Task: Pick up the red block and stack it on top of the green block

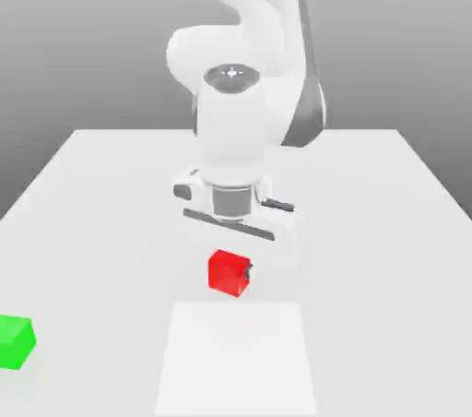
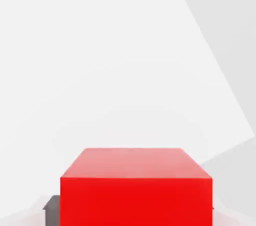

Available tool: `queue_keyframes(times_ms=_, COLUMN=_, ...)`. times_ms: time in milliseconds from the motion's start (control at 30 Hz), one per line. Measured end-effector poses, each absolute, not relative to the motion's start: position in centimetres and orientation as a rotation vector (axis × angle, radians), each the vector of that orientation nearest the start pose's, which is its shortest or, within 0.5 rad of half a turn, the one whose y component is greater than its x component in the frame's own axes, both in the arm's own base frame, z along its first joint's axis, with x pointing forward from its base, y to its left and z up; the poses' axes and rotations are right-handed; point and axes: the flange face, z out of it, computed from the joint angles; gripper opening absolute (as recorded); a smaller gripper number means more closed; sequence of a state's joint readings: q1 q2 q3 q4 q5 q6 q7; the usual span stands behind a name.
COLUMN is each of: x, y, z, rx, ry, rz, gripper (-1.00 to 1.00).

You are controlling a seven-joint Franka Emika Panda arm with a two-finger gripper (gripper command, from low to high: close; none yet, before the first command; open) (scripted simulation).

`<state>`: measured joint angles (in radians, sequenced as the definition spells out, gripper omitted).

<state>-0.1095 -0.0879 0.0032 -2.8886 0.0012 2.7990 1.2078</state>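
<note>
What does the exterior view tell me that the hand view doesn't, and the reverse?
Exterior view: the green block sits at that view's left edge, apart from the red block, and the white arm reaches down to the red one.
Hand view: a close look at two red faces, with a dark finger pad alongside.
Both: the red block between the fingers of the gripper.
</note>
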Motion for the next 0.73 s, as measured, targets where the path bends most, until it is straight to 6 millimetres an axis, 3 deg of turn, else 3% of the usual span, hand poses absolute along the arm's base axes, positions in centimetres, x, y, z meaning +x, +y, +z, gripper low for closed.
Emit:
queue_keyframes(times_ms=233, x=38.9, y=-17.6, z=22.9, rx=-2.284, ry=2.160, rz=0.009, gripper=-1.00)
queue_keyframes(times_ms=433, x=39.6, y=-29.3, z=24.3, rx=-2.161, ry=2.279, rz=0.003, gripper=-1.00)
queue_keyframes(times_ms=500, x=39.4, y=-31.6, z=23.4, rx=-2.137, ry=2.301, rz=0.000, gripper=-1.00)
queue_keyframes(times_ms=600, x=39.3, y=-32.3, z=19.5, rx=-2.130, ry=2.308, rz=-0.001, gripper=-1.00)
queue_keyframes(times_ms=633, x=39.3, y=-32.3, z=18.6, rx=-2.129, ry=2.309, rz=-0.001, gripper=1.00)
queue_keyframes(times_ms=733, x=39.3, y=-32.3, z=18.6, rx=-2.129, ry=2.309, rz=-0.001, gripper=1.00)
